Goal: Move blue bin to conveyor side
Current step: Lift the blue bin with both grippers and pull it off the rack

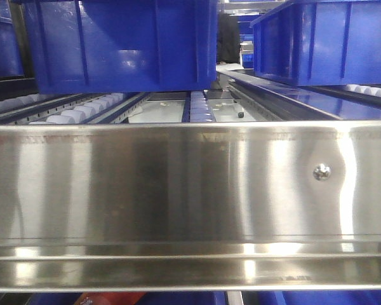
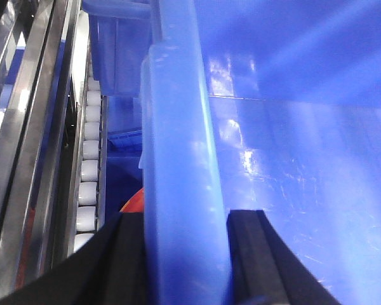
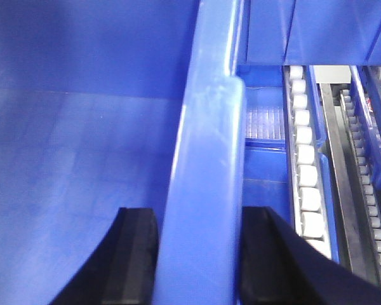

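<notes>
I have the blue bin [image 2: 178, 159] by its thickened top rim on two opposite walls. It hangs between my two arms beside the shelf's roller track [image 2: 89, 165], which runs at 9 o'clock of the rim in the left wrist view and at 3 o'clock in the right. I judge the crate stiff and fairly light, since what I see of its inside is bare. The plastic is glossy and likely to slip, so the rim is the right place to pinch. The left claw [image 2: 187, 260] is clenched on the rim, opened only to the rim's thickness, black pads flush on both faces. The right claw [image 3: 200, 260] grips its rim the same way. From the front the steel shelf rail [image 1: 178, 190] blocks my view, and the conveyor side is not in sight.
</notes>
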